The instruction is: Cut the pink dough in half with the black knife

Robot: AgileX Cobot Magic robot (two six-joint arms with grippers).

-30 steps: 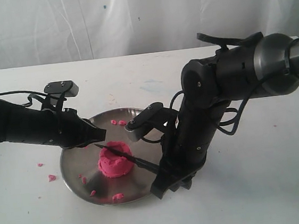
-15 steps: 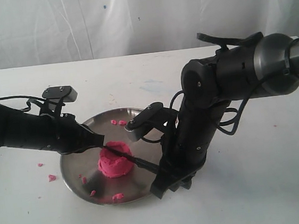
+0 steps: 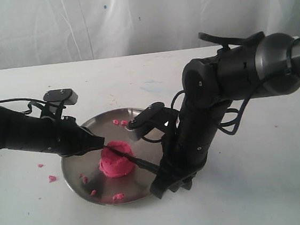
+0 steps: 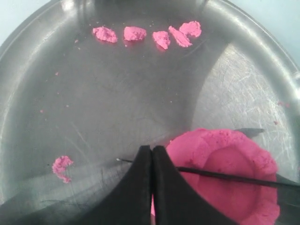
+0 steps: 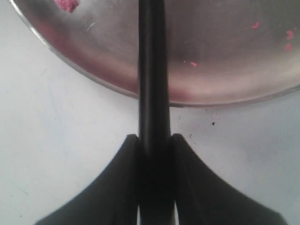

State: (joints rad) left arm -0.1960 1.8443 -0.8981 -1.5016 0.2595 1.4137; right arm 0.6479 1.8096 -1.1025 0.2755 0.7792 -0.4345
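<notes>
Near the middle of the tabletop, I hold the black knife [image 3: 129, 157] by its handle, clamped in the right gripper [image 5: 153, 154], its long axis lying across the pink dough [image 3: 116, 159] toward the left edge, where the left gripper [image 4: 152, 157], fingers together, meets the tip.

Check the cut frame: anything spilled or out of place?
Yes. Pink crumbs lie scattered across the steel plate, and a few more sit on the table beside it. The black knife lies across the pink dough, as expected.
</notes>
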